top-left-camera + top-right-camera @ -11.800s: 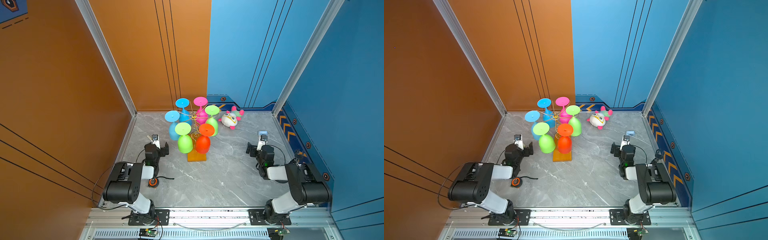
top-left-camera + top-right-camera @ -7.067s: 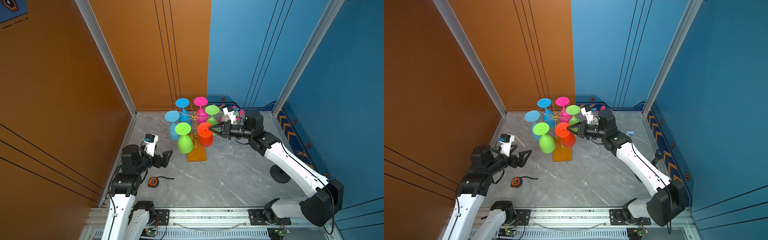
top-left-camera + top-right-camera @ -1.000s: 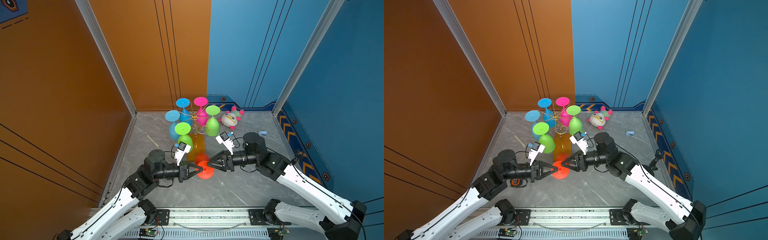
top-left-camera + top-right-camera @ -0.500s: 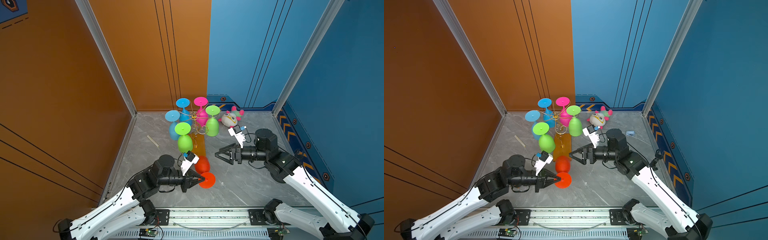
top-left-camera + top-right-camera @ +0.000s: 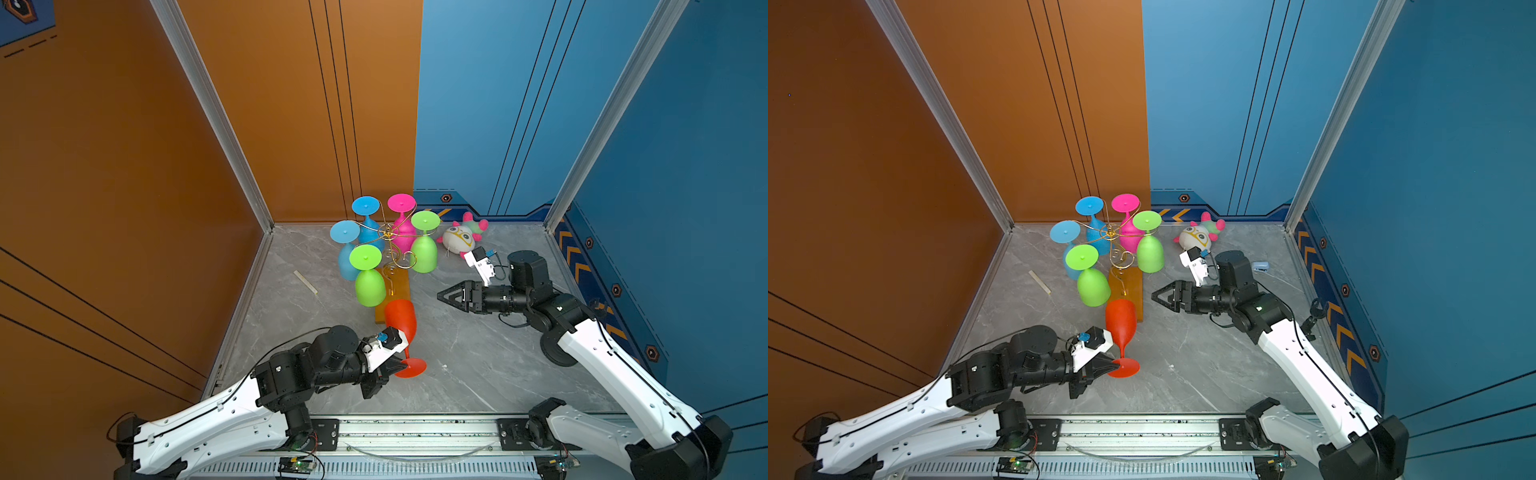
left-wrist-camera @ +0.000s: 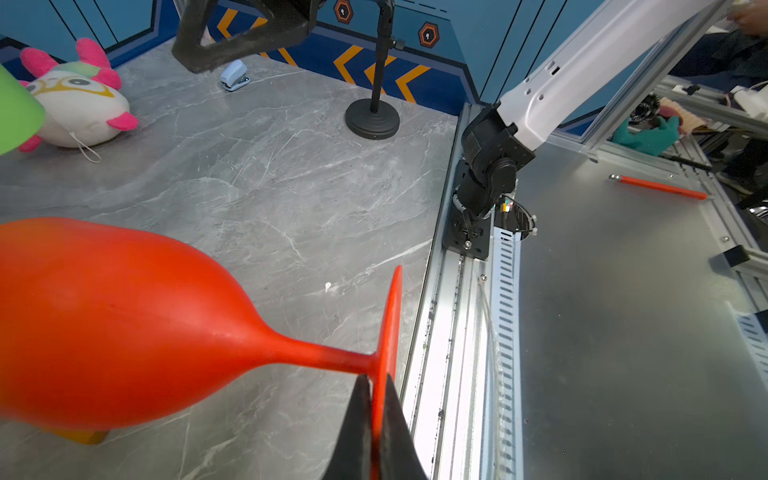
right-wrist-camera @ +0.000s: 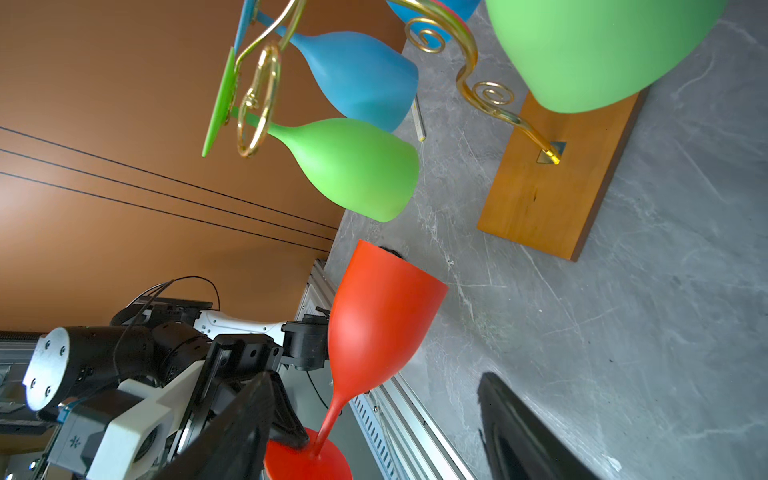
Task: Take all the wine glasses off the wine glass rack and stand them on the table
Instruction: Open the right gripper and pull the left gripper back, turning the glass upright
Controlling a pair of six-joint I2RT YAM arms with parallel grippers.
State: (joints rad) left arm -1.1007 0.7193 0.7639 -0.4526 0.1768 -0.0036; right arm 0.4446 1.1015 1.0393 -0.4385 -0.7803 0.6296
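Bright, even light, soft shadows; wrist views bow at edges, near wine glass point(image 6: 124, 316) slightly soft.

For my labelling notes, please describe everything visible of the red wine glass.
The red wine glass is matte, opaque, plastic-looking: tall bowl, thin stem, flat round foot. It is off the wine glass rack, held about level, rim toward the rack. Only the left gripper touches it, shut on the foot's edge.

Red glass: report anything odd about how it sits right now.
The red glass is off the rack and held sideways, bowl toward the rack. The left gripper pinches only the thin rim of its foot, so it could slip or swing.
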